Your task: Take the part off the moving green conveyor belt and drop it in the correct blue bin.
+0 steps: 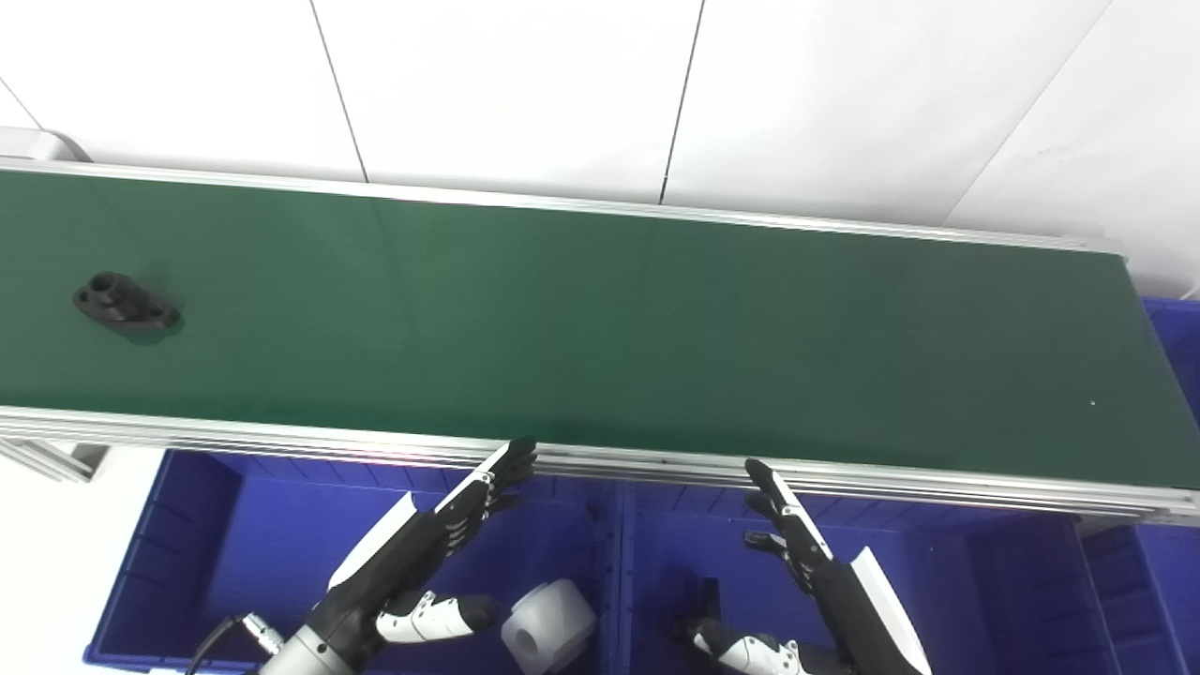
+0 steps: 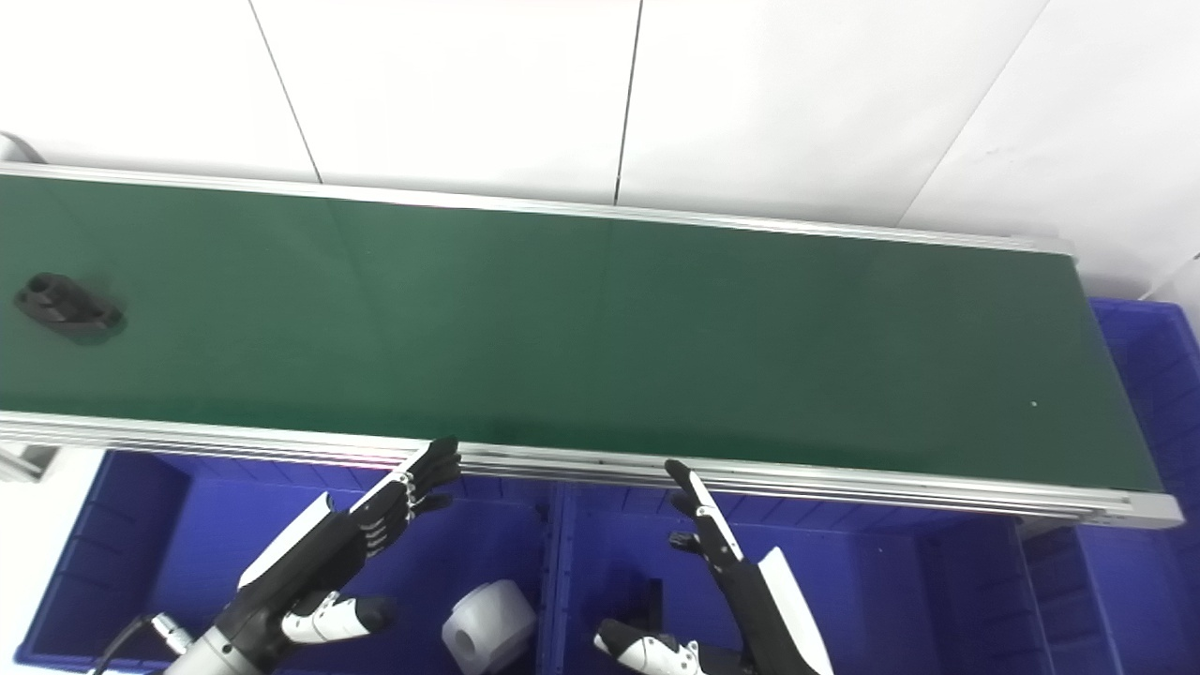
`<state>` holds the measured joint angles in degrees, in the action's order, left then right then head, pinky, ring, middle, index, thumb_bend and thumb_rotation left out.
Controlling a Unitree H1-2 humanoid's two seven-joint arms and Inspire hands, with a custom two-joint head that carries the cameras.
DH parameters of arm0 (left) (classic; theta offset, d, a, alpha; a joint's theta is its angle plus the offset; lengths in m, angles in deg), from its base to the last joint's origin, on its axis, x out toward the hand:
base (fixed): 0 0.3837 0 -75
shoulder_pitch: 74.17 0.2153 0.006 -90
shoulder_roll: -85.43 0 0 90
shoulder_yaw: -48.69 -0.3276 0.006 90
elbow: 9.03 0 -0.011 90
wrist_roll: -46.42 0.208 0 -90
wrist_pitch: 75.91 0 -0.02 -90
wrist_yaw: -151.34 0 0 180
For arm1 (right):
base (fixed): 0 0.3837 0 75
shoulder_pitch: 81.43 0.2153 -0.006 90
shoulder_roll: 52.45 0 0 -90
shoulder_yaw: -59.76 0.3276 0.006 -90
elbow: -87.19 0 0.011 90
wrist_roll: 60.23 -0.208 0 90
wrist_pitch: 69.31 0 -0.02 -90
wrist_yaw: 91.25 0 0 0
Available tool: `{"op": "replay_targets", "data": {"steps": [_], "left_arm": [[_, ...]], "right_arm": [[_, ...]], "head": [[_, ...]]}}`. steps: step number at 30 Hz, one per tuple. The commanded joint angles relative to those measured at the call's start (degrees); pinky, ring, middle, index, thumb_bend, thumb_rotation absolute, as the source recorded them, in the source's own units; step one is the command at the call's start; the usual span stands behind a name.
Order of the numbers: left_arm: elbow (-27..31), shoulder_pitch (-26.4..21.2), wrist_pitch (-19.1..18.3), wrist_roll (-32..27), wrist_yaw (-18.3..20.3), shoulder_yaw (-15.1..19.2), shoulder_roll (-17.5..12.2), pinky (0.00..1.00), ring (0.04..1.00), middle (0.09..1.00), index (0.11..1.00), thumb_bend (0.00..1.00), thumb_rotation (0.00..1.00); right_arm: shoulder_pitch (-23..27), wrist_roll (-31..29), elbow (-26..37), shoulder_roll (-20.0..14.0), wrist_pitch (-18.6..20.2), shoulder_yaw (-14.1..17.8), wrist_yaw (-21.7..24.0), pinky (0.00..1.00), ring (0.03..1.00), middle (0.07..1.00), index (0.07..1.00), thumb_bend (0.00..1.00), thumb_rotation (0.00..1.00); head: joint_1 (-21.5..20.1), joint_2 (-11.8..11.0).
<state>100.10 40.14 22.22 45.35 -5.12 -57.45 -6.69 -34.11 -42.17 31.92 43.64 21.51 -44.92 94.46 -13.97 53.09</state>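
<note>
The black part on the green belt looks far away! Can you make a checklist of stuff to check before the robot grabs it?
1. Black part lying on the green belt: ok, it sits at the far left end.
2. Part within reach: not ok, it is well left of both hands.
3. Left robot hand free: ok, open, holding nothing, over the left blue bin.
4. Right robot hand free: ok, open, over the middle blue bin.
5. Belt between part and hands bare: ok.
6. Which bin is correct: cannot tell; a white roll lies in the left bin.
</note>
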Motion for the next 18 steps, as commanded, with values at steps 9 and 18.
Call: {"op": "replay_targets", "data": {"steps": [9,18], "left_arm": [[1.1,0.6,1.2,-0.8,0.1,1.0,-1.3,0.88,0.967,1.000,1.000,0.73,0.74],[-0.8,0.1,1.7,0.9,-0.5,0.8,-0.7,0.92,0.969,1.000,1.000,0.75,0.71]], "right_arm": [[-1.1,3.4,0.2,1.5,-5.3,-1.5,-2.4,0.87,0.950,0.981,0.995,0.71,0.57],[-0.7,3.0,-2.0,2.1,-6.8,-1.5,-3.8,0.87,0.947,0.969,0.984,0.70,0.51]], "head": [[0.5,-0.3],[2.4,-1.6]]}}
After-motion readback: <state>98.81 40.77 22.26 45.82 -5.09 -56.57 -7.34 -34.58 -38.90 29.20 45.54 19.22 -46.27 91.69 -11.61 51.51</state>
